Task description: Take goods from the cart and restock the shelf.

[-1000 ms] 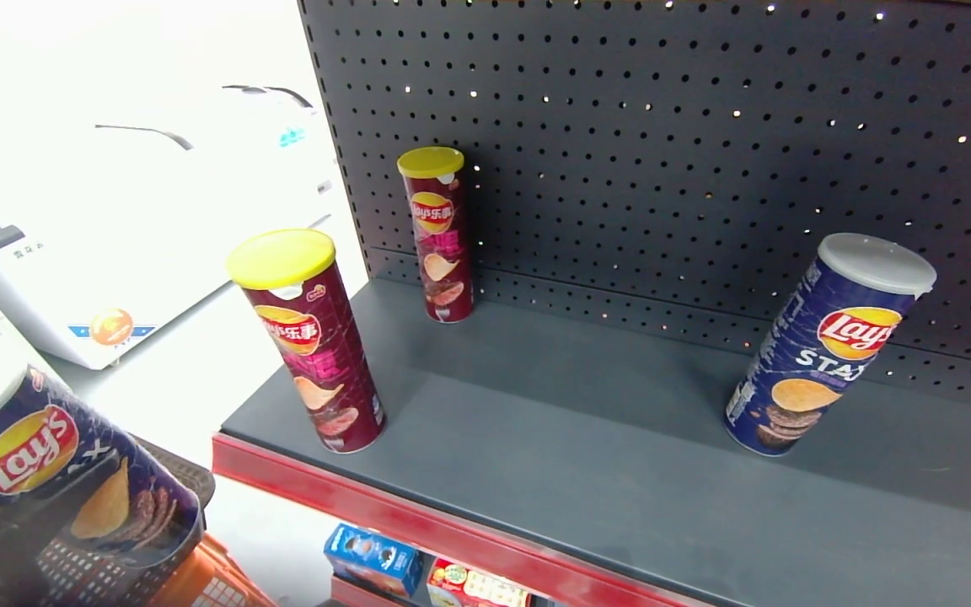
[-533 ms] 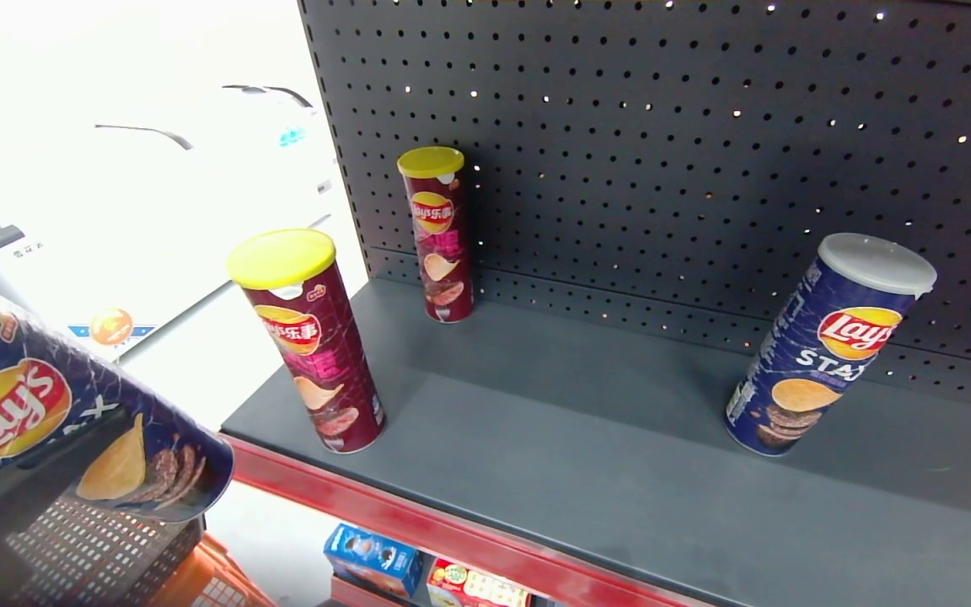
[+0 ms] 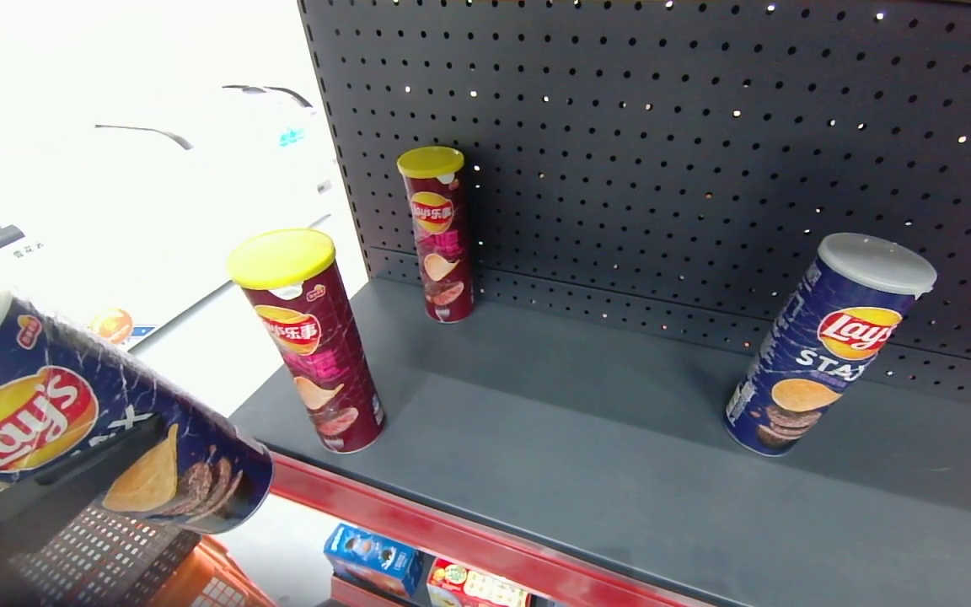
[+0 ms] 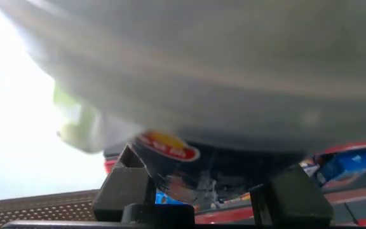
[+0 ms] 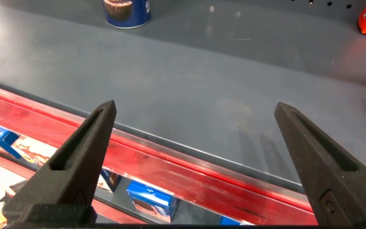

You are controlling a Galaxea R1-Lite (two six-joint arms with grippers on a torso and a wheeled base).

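1. The left pincer [image 4: 208, 194] is closed around one blue chip can [image 3: 72, 413], a finger on either side of its body. The can is tilted, with its pale lid up and away from the shelf and its base pointing towards the shelf's front corner.
2. This held can hangs off the shelf [image 3: 587, 472], just outside the red front edge [image 3: 452, 527] and above the cart [image 3: 199, 582], whose dark mesh shows under the pincer.
3. The right pincer [image 5: 194, 108] is spread wide with nothing between its two fingers. It hovers over the red front edge, with the grey shelf surface ahead of it.
4. There are four chip cans: two blue and two maroon. One blue can is in the left pincer, and the other three stand upright on the shelf.
5. Two maroon cans with yellow lids stand beyond the left pincer, on the side towards the right arm. The nearer maroon can [image 3: 313, 341] is by the front corner, and the farther maroon can [image 3: 439, 236] stands against the pegboard back [image 3: 705, 152].
6. The standing blue can [image 3: 823, 346], with a grey lid, is ahead of the right pincer, deeper in on the shelf and well apart from the maroon pair.
7. Under the red edge, below both pincers, a lower level holds a blue box [image 3: 372, 556] and a red-and-yellow packet [image 3: 477, 586] side by side.
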